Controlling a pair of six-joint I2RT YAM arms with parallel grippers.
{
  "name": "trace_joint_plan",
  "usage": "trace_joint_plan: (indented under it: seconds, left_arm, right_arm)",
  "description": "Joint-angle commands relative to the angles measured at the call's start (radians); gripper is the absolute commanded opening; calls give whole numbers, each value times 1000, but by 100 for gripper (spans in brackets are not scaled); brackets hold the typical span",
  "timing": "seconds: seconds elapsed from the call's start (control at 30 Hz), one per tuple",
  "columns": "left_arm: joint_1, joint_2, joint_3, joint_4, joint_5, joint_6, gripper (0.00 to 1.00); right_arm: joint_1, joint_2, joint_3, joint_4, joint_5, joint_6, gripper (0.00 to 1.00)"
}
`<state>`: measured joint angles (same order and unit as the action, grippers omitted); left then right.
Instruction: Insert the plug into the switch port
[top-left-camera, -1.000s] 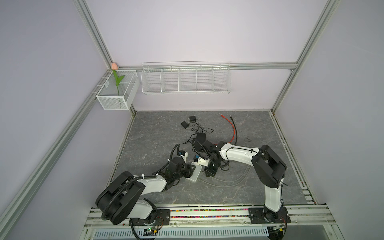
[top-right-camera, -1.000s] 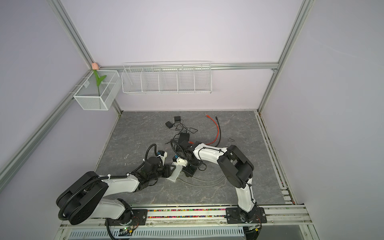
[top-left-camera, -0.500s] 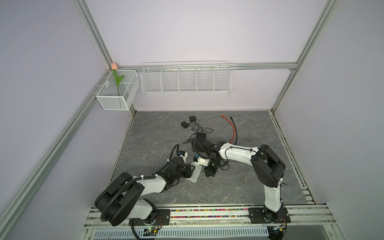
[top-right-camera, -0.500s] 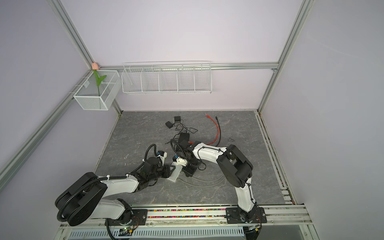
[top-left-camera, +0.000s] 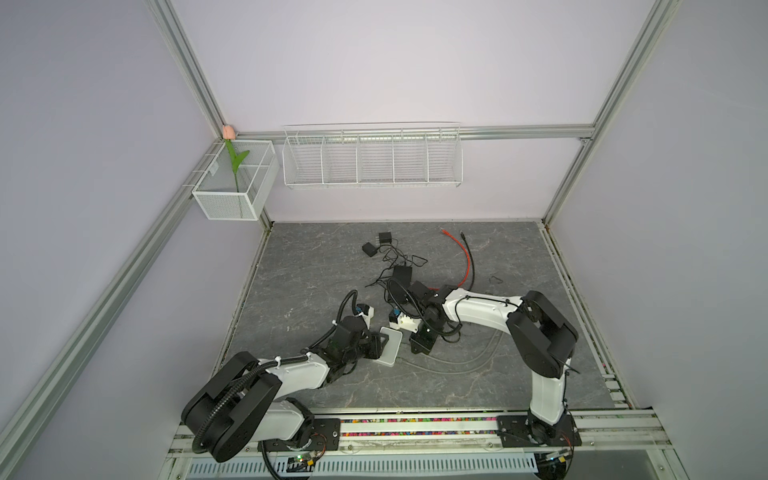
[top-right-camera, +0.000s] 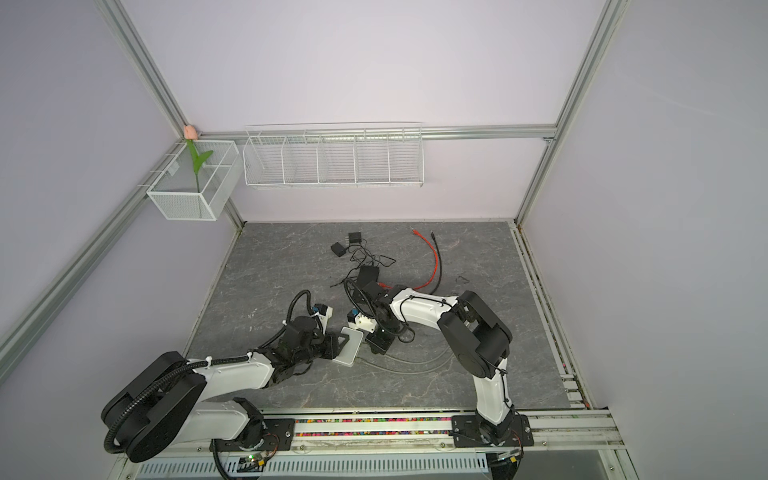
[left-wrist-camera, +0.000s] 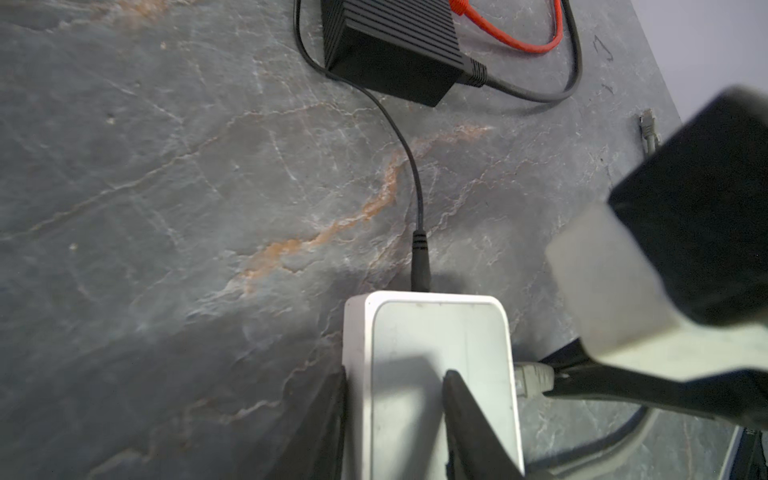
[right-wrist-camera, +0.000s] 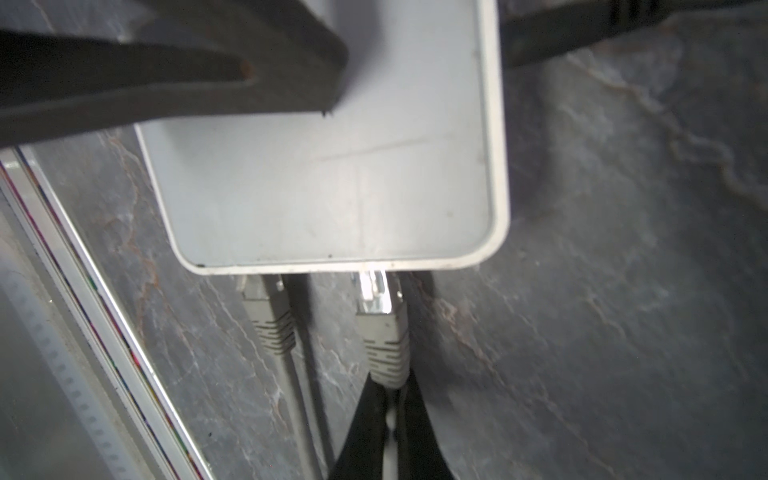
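Alongside, another plug (right-wrist-camera: 266, 309) occupies switch (right-wrist-camera: 332, 174).

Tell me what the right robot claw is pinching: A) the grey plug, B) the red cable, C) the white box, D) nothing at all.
A: in the right wrist view the right gripper is shut on the back end of the grey plug, whose clear tip sits at the edge of the white switch.
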<state>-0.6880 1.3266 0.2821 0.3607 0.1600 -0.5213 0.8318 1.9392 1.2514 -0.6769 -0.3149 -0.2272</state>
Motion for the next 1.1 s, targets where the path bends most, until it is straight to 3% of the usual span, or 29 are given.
trace_joint_plan:
  seconds: [0.0,0.57,1.07]
  left_arm:
    - [-38,-3,-15,-25,204,10,36]
    - [-41,-69,-27,-52,217,12,33]
    - [-62,-40,-21,-33,229,10,31]
  right_arm:
    - [14,12,-5,369,-65,19,7]
    - [13,-65,-99,477,-83,48,7]
    - [37,-16,-41,450,-101,16,7]
